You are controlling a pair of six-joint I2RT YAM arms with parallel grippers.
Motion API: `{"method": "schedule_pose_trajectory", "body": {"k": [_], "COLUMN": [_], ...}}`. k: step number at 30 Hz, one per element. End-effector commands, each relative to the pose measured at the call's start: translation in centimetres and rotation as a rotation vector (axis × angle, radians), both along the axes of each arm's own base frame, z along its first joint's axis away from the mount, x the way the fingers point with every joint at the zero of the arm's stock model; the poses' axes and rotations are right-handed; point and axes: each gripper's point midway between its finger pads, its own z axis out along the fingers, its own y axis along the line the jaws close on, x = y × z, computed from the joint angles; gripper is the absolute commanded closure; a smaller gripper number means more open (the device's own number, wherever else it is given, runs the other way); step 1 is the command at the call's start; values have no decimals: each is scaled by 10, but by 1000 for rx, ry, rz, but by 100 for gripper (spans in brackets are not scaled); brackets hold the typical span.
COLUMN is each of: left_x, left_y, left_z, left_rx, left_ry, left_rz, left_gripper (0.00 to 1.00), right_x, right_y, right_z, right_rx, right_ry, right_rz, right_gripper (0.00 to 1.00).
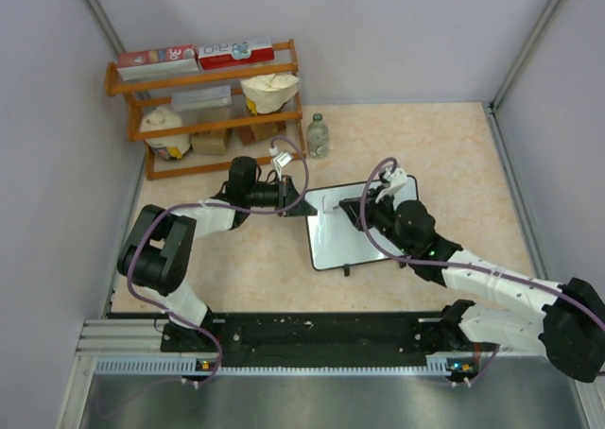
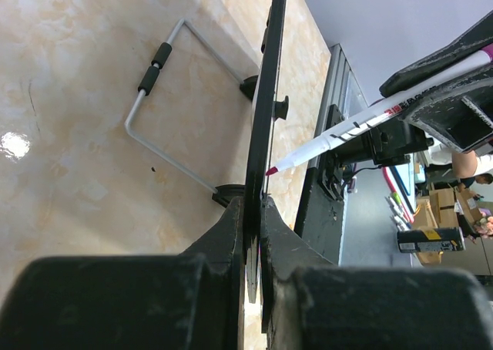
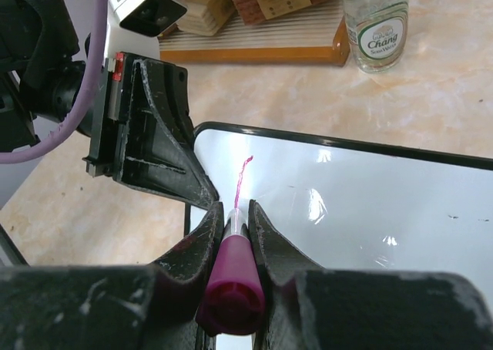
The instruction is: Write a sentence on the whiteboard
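The whiteboard [image 1: 352, 232] lies mid-table, glossy white with a thin black frame. My left gripper [image 1: 297, 202] is shut on its left edge; in the left wrist view the board [image 2: 266, 95] runs edge-on between the closed fingers [image 2: 231, 234]. My right gripper [image 3: 233, 211] is shut on a white marker [image 3: 230, 292] with a magenta end. The marker's tip [image 2: 271, 170] touches the board near its top left corner. Of the sentence, a single short pink stroke [image 3: 243, 176] shows on the white surface [image 3: 370, 211].
A wooden shelf [image 1: 208, 98] with boxes and bags stands at the back left. A clear bottle [image 1: 318, 136] stands beside it, just behind the board. The board's wire stand [image 2: 154, 111] is folded out underneath. Walls enclose three sides.
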Motion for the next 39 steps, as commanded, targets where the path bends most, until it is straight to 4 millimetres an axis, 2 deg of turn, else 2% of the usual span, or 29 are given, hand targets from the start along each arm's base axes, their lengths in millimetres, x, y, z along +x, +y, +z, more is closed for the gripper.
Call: {"method": "schedule_pose_trajectory", "body": {"k": [1, 5, 11, 18, 39], "left_x": [13, 13, 12, 12, 13], "left_y": [1, 1, 1, 1, 1], "left_z": [0, 1, 2, 2, 3], "left_rx": [23, 22, 21, 21, 21], "left_ry": [-48, -51, -52, -49, -52], "left_rz": [40, 40, 38, 39, 40], "left_gripper": [100, 100, 100, 100, 100], "right_x": [-2, 6, 18, 34, 34], "right_y": [5, 2, 6, 8, -5], "right_z": [45, 64, 77, 65, 22], "right_rx": [82, 88, 87, 37, -19], "right_ry": [-54, -89, -118, -87, 0], "right_rz": [15, -26, -54, -96, -140], "right_gripper": [100, 100, 100, 100, 100]}}
